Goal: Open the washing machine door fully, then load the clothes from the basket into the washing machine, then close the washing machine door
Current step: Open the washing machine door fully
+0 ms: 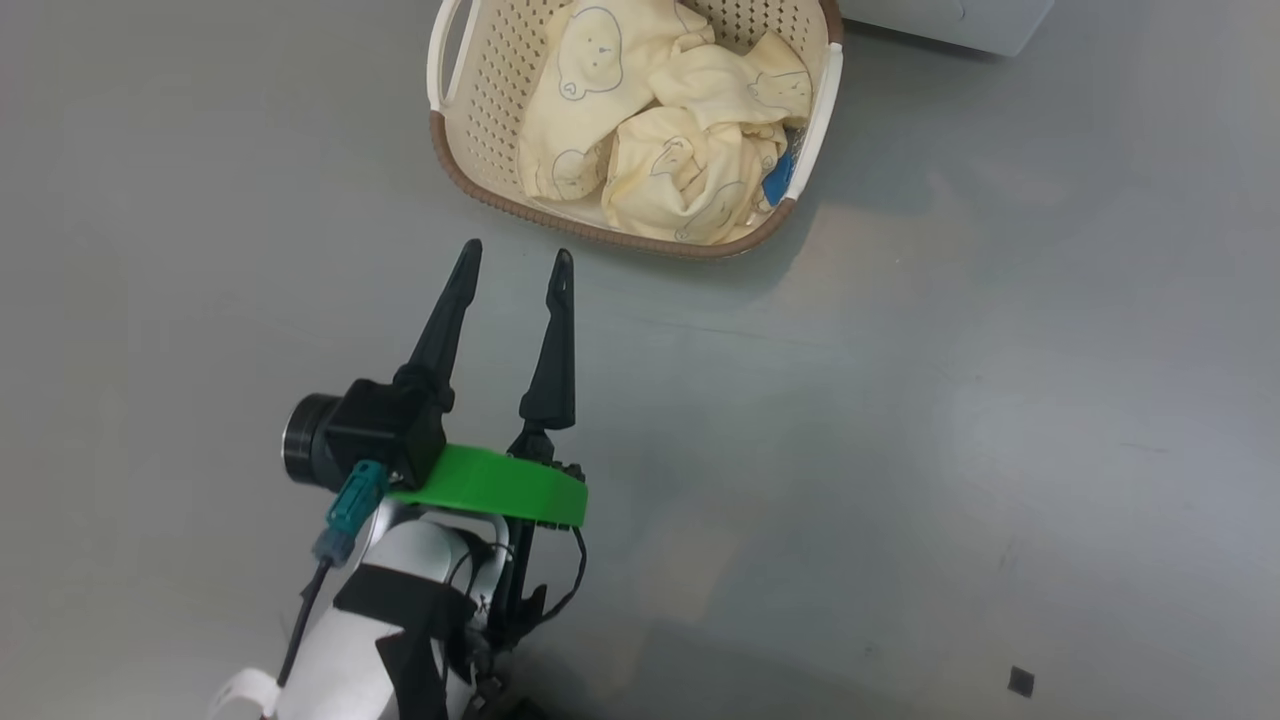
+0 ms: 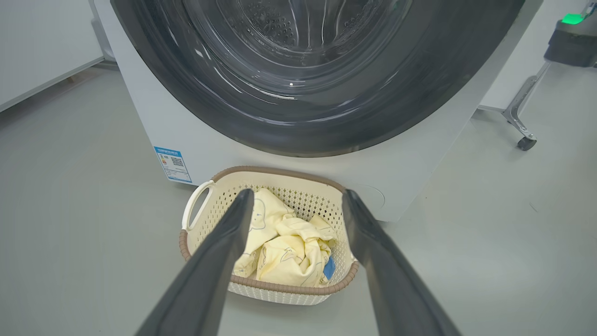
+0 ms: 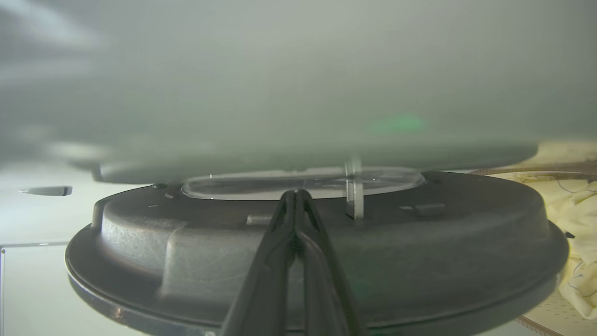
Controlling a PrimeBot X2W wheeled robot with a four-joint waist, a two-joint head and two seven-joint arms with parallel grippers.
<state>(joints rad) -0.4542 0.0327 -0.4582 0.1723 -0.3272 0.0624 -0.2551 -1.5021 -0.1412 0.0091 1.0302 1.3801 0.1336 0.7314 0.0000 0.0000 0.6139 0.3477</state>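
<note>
Basket [image 1: 660, 247] just beyond spread left fingers [image 1: 445, 320]; right fingers [image 3: 273, 261] pinched together before door [image 3: 419, 242]

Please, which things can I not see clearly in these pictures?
1. Head view: far end of the basket, cut off by the top edge.
2. Left wrist view: upper part of the door, cut off by the top edge.
3. Right wrist view: whether the right claw touches the door; the area above is blurred.
</note>
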